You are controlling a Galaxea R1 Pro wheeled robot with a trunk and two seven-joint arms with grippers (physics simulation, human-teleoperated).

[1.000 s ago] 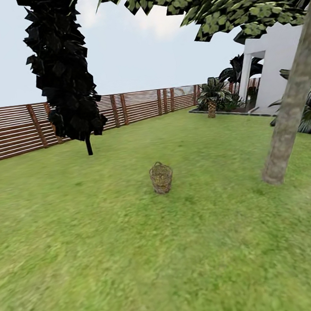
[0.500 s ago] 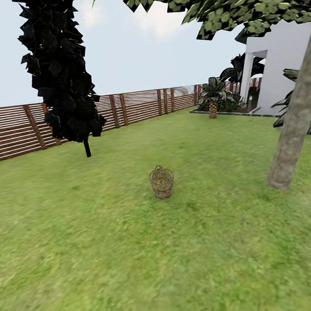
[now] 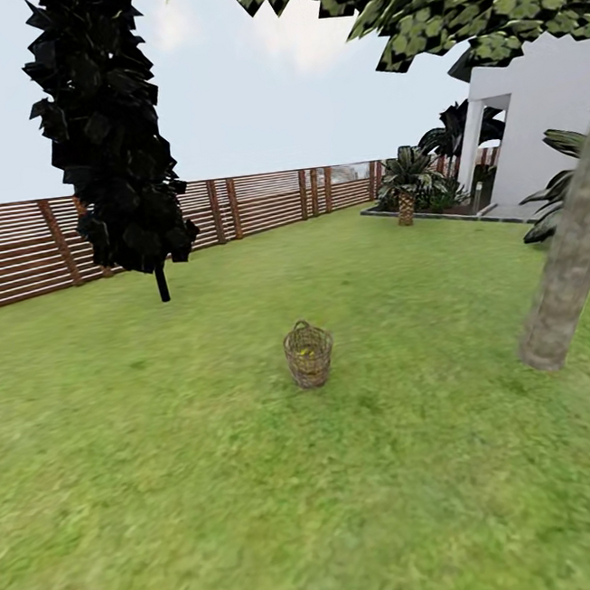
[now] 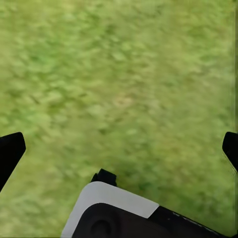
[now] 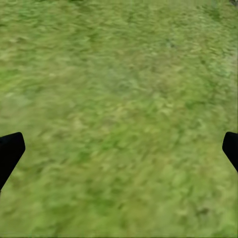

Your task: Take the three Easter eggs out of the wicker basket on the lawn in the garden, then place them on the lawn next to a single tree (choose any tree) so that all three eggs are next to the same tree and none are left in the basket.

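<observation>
1. Wicker basket [image 3: 309,354] is seen standing upright on the lawn [image 3: 170,490], near the middle of the head view and well ahead of the robot, with a hint of yellow visible through the open weave; the eggs themselves cannot be counted at this range.
2. The tree [image 3: 572,266] with the pale bare trunk is found to the right of the basket, apart from it, while a dark cypress-like tree [image 3: 110,133] stands further back on the left in front of the slatted fence [image 3: 258,201].
3. The step in hand is judged to be the approach: no egg is held, and the basket is not within reach of either arm.
4. The next move is judged to call for the base to be brought up to the basket, so that a gripper can be lowered through its open top onto an egg.
5. The left gripper [image 4: 119,148] is pointed down at bare grass, its dark fingertips [image 4: 10,153] set far apart at the edges of the wrist view, nothing between them.
6. The right gripper [image 5: 119,148] is likewise aimed at grass, its fingertips [image 5: 10,151] spread wide and nothing gripped.
</observation>
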